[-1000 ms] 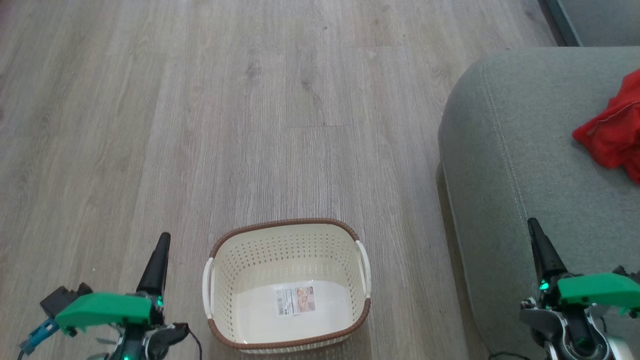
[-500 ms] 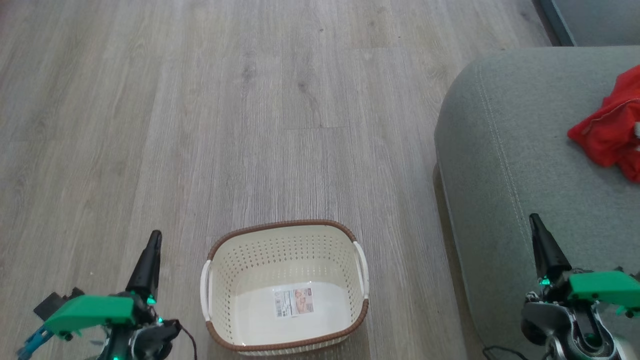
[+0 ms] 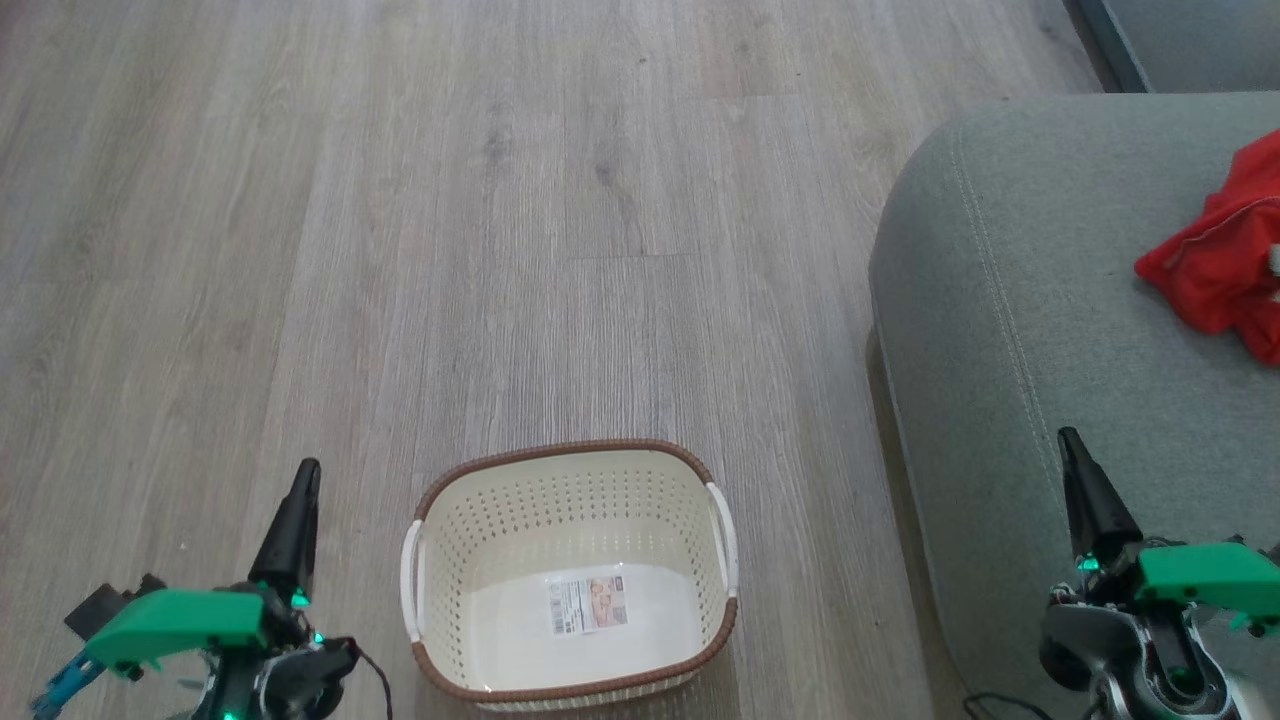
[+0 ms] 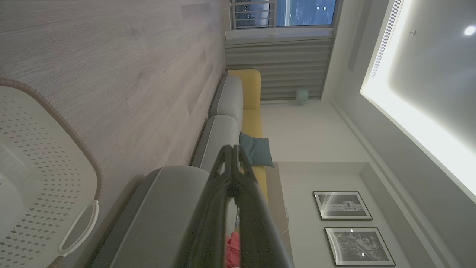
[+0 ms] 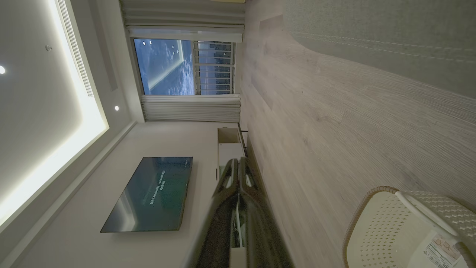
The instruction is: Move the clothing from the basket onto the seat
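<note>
The left pincer is closed. In the left wrist view its two dark fingers meet at the tips w/ nothing between them. In the head view it stands at the lower left, pointing up the picture, over the wooden floor.

The right pincer is closed also and holds nothing. In the right wrist view its fingers lie one against the other at the tips. In the head view it is at the lower right, and its tip is over the front part of the seat.

Btw. the two pincers, nearer to the left one, the basket stands upright on the floor. It is just to the right of the left pincer, but apart from it. Its bottom lies bare, w/ the paper label in plain sight.

The clothing lies on the seat as a crumpled red heap, w/ a small white bit at its right side. It is at the right edge of the head view, and the frame cuts it. It is higher up the picture than the right pincer and well apart from it. It is far from the left pincer and from the basket.

In the left wrist view a bit of pinkish red shows on the seat behind the fingers.

The seat is grey-green, w/ a rounded corner and a pale stitched seam. A strip of floor separates its edge from the basket.

In the right wrist view a window and a dark TV screen on the wall are seen beyond the fingers.
</note>
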Tool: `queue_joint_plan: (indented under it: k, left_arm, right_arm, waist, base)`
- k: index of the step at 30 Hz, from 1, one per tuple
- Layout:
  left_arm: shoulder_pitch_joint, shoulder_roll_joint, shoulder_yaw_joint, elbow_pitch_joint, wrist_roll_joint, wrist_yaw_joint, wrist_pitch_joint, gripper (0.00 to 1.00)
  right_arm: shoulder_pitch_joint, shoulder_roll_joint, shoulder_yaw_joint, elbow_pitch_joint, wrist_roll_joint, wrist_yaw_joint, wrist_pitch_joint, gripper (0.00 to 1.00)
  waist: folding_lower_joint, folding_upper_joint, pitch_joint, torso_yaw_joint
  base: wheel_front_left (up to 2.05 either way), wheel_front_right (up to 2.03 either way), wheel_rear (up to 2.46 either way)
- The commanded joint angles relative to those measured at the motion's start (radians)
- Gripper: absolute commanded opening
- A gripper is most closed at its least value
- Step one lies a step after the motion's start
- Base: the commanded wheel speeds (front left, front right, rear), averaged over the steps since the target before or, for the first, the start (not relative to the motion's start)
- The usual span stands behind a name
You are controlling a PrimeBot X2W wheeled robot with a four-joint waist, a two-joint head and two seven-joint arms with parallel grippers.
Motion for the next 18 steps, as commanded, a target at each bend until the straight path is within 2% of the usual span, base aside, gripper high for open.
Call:
queue_joint_plan:
  k: [1, 18]
  left_arm:
    - [-0.058, 0.008, 0.042, -0.029, -0.001, -0.009, 0.004, 0.0]
    - [-0.059, 0.004, 0.047, -0.029, 0.004, -0.009, 0.008, 0.0]
  right_arm:
    - [-0.053, 0.004, 0.016, -0.031, 0.001, 0.0, 0.009, 0.0]
    - [-0.053, 0.005, 0.015, -0.031, 0.0, 0.0, 0.01, 0.0]
  waist:
    - [0.0, 0.0, 0.0, 0.0]
    - [0.0, 0.0, 0.0, 0.0]
  base:
    - [0.0, 0.0, 0.0]
    - [0.0, 0.0, 0.0]
